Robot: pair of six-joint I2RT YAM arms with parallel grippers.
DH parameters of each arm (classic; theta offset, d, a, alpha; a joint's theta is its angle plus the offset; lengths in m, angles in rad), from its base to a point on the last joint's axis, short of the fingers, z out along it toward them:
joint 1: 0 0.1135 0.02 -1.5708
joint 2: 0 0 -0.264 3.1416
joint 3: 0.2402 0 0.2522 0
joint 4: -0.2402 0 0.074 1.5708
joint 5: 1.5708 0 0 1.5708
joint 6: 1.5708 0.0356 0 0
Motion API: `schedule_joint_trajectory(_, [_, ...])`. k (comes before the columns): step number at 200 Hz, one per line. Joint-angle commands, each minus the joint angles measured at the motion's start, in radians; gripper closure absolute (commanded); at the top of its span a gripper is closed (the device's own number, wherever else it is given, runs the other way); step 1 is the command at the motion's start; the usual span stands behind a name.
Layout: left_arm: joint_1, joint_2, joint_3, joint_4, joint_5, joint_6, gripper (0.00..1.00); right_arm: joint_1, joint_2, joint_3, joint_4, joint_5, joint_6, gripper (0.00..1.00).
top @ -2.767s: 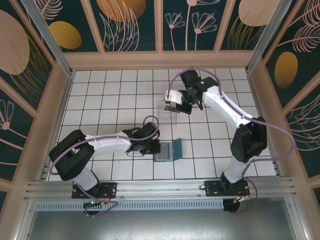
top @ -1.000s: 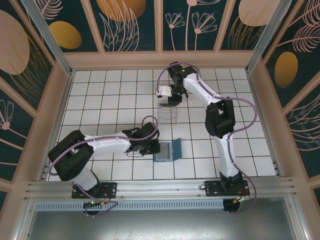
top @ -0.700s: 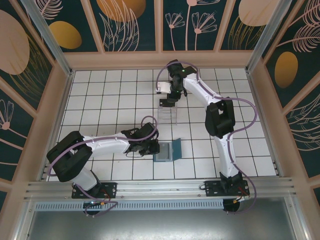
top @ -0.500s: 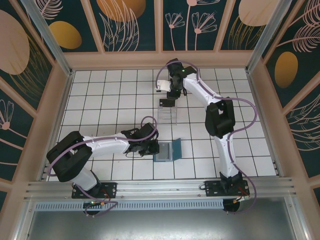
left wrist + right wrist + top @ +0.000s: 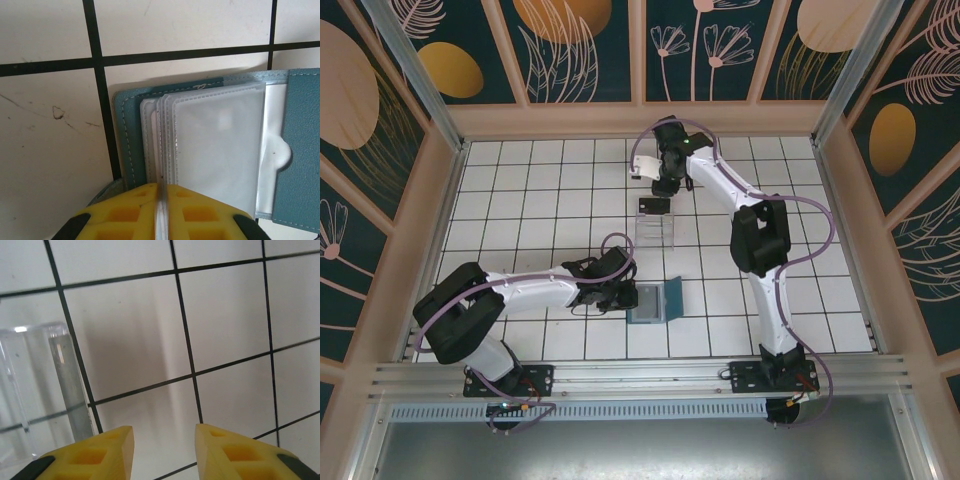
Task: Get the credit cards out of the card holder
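The card holder [image 5: 655, 302] lies open on the white tiled table [image 5: 540, 190], near the front and about midway between the two arm bases, with its right flap raised off the tiles. The left gripper [image 5: 623, 296] reaches in low from the left and meets the holder's left edge. In the left wrist view, the left gripper [image 5: 161, 192] has its yellow fingers [image 5: 135, 212] pressed together on the near edge of one of the clear plastic sleeves [image 5: 215, 145]. These sleeves fan out from the teal card holder [image 5: 300, 140]. They look pale and frosted, and I cannot tell whether a card sits inside them. Farther back on the table stands a clear tray [image 5: 655, 232], well apart from the holder. A dark card [image 5: 653, 206] is at the tray's far end, though I cannot tell whether it rests inside the tray or on its rim. The right gripper [image 5: 660, 186] hangs just beyond that card, at the end of an arm stretched far across the table. Its wrist view shows the right gripper [image 5: 165, 440] with its yellow fingers [image 5: 107, 452] apart and only bare tiles between them. The clear tray [image 5: 30, 385] stands at the left of that view.
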Motion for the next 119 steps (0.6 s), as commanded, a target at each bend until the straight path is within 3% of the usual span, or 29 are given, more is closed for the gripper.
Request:
schedule_joint_trajectory(1, [-0.002, -0.038, -0.004, -0.006, -0.035, -0.002, 0.85, 0.007, -0.099, 0.016, 0.017, -0.057, 0.227, 0.63])
schedule_joint_trajectory(43, [-0.003, -0.039, 0.045, -0.037, -0.073, 0.034, 0.85, 0.014, -0.249, -0.196, 0.159, -0.097, 0.747, 0.67])
schedule_joint_trajectory(70, [0.0, -0.032, 0.077, -0.042, -0.084, 0.049, 0.85, 0.018, -0.305, -0.284, 0.126, -0.118, 1.052, 0.74])
schedule_joint_trajectory(119, [0.02, -0.048, 0.072, -0.016, -0.077, 0.042, 0.85, 0.058, -0.437, -0.518, 0.148, -0.241, 1.363, 0.78])
